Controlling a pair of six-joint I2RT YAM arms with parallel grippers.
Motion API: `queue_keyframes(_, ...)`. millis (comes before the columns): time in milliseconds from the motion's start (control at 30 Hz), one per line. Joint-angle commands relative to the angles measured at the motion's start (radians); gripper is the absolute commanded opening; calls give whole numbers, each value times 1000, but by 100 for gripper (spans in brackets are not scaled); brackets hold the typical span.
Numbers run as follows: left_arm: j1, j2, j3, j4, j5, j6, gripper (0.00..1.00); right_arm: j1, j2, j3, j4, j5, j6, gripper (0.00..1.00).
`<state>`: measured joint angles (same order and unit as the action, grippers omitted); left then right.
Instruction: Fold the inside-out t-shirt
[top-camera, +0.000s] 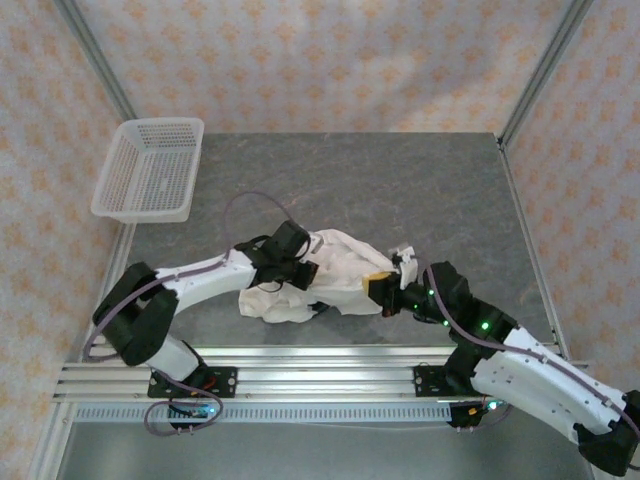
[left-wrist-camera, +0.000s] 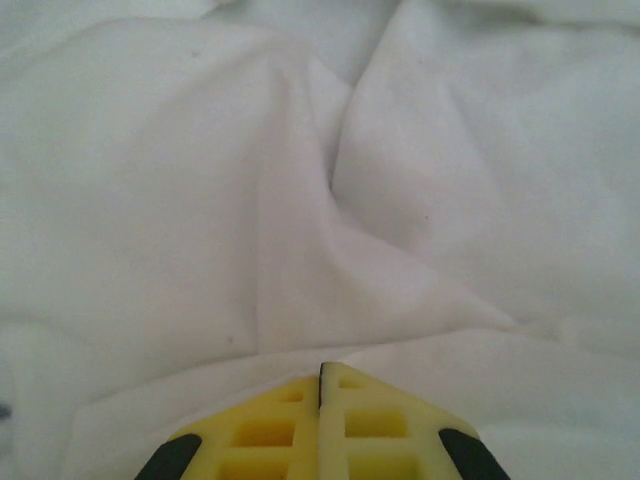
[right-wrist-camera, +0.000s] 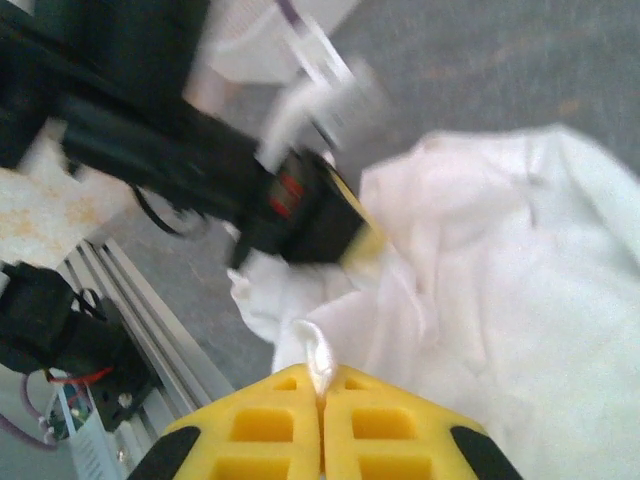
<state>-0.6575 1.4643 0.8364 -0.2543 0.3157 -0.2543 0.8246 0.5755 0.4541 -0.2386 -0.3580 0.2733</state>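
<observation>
Both are closed, the right gripper (right-wrist-camera: 322, 385) pinching the inside-out t-shirt (top-camera: 343, 268), yet if the left gripper (left-wrist-camera: 322, 378) caught no cloth, my lift drags it lopsided.

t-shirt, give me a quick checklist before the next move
1. Right gripper pinching the t-shirt: ok, a tuft pokes out of its shut jaws.
2. Left gripper holding cloth: cannot tell; it is shut, with its tip against fabric.
3. T-shirt spread flat: not ok, bunched in a heap.
4. T-shirt fully on the table: not ok, part is held up by the right gripper.
5. Basket apart from the t-shirt: ok.
</observation>
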Motion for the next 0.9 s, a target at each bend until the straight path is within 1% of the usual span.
queue_keyframes(0,91,-210,-34,162,62,-178,0,39,36,-135,8,-30,91,10)
queue_keyframes(67,124,-264,-15,159,81,-209,0,64,67,-172,17,-30,138,19)
queue_keyframes(133,126,-274,26,110,84,-182,0,65,73,-151,-16,-8,141,30)
queue_keyframes(167,126,-273,41,95,89,-176,0,65,68,-130,-33,12,126,33)
queue_keyframes(233,126,-265,45,89,102,-174,0,66,57,-64,-65,110,107,40)
queue_keyframes(300,126,-261,37,96,123,-186,0,64,68,1,-44,166,51,46)
queue_keyframes(400,125,-270,18,128,159,-209,0,64,163,97,61,155,-48,53)
queue_keyframes(467,123,-286,12,136,169,-215,0,64,270,159,122,143,-107,54)
queue_keyframes(600,122,-317,30,90,159,-194,0,59,524,294,177,53,-197,55)
queue_keyframes(700,122,-329,52,47,142,-182,0,54,704,393,192,-59,-201,55)
queue_keyframes(767,122,-332,60,28,120,-183,0,53,784,433,228,-120,-182,55)
queue_keyframes(833,122,-330,68,8,95,-189,0,53,850,460,268,-149,-158,55)
queue_keyframes(867,122,-328,69,4,90,-192,0,53,873,472,271,-156,-152,52)
